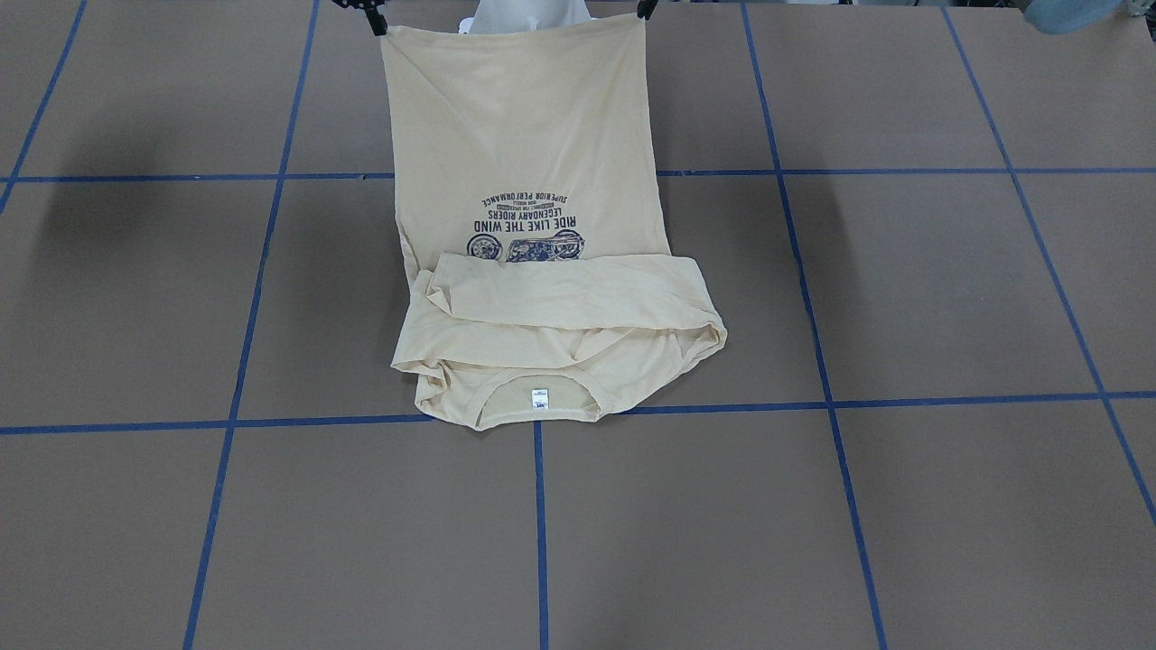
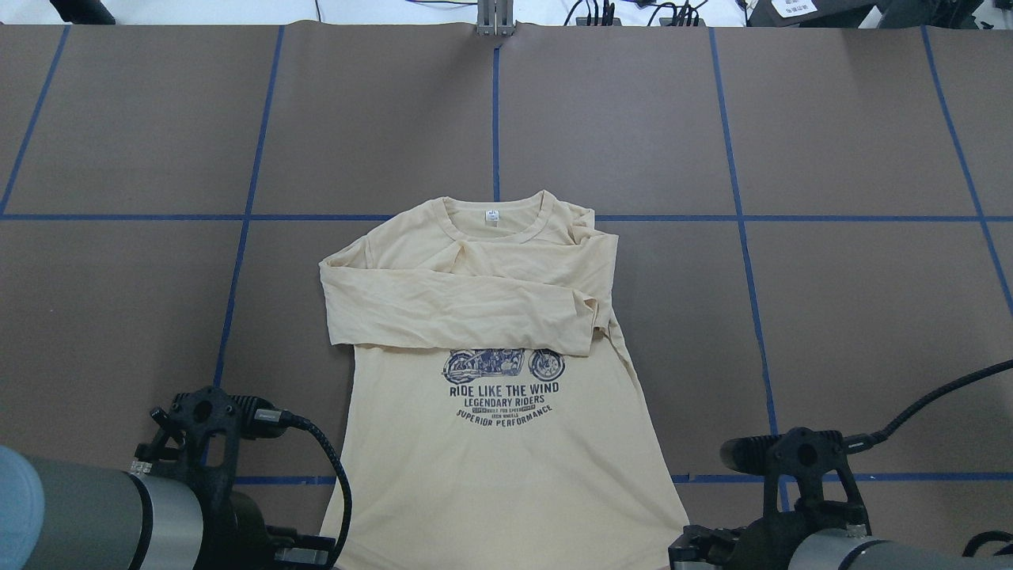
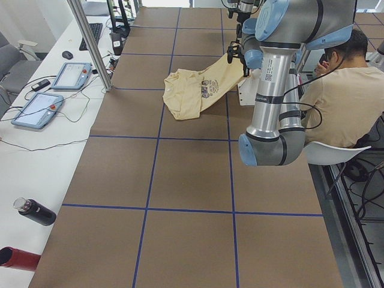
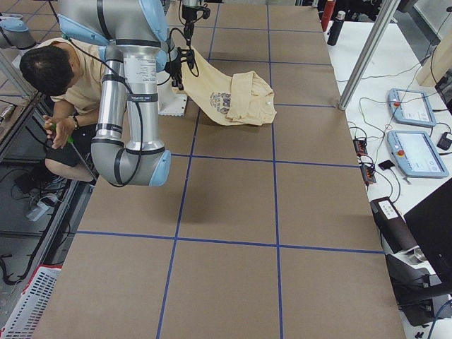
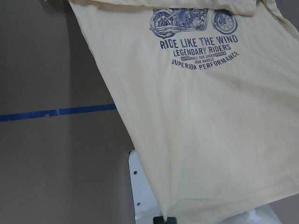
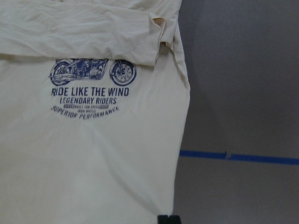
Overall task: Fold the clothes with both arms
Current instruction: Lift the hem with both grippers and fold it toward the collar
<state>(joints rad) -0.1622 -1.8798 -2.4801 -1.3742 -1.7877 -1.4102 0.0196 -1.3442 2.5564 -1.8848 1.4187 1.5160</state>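
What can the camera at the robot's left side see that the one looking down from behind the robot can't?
Only the left side camera: a person sitting by the robot, two screens and a black bottle. Only the overhead camera: the small white neck label, and print words you can read. Both: the cream shirt on the brown table and the robot's left arm.
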